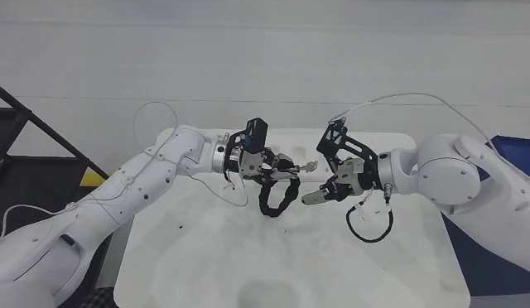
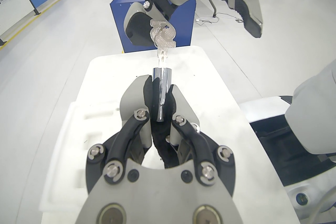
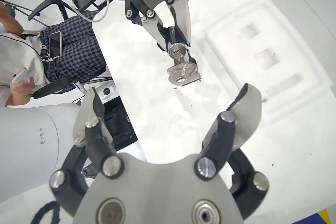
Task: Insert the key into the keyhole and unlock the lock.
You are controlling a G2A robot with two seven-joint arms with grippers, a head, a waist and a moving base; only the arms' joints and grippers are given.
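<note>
Left wrist view, entry 1, tools. The left gripper (image 2: pixel 159 89) is clamped on the polished chrome cylinder lock (image 2: pixel 162 78), holding it clear above the white table (image 2: pixel 225 114). The right gripper (image 2: pixel 195 30) faces it with jaws spread wide and nothing between them. One of its fingers (image 2: pixel 136 25) stands just behind the key's head; contact cannot be told.

Entry 2, task's thing. The flat silver metal key (image 2: pixel 163 36) has its blade sunk into the end of the cylinder, with its head projecting toward the right gripper. It appears to share a ring with a second key.

Entry 3, progress (a judgement). Insertion looks done, since the key stays in the cylinder with no gripper holding it. Left to do: close the right gripper on the key's head and turn it. Whether the lock has been released cannot be told.

Entry 4, differences between views.
- The right wrist view shows the round keyhole face (image 3: pixel 177 50) head-on, with the blade entering it. The left wrist view shows the cylinder from the side only.
- The top view shows the lock's black cable loop (image 1: pixel 272 214) hanging beneath the left gripper, and both arms meeting over the middle of the table.
- The right wrist view shows the white foam tray (image 3: pixel 296 46) with its rectangular recesses lying on the table beyond the lock.
</note>
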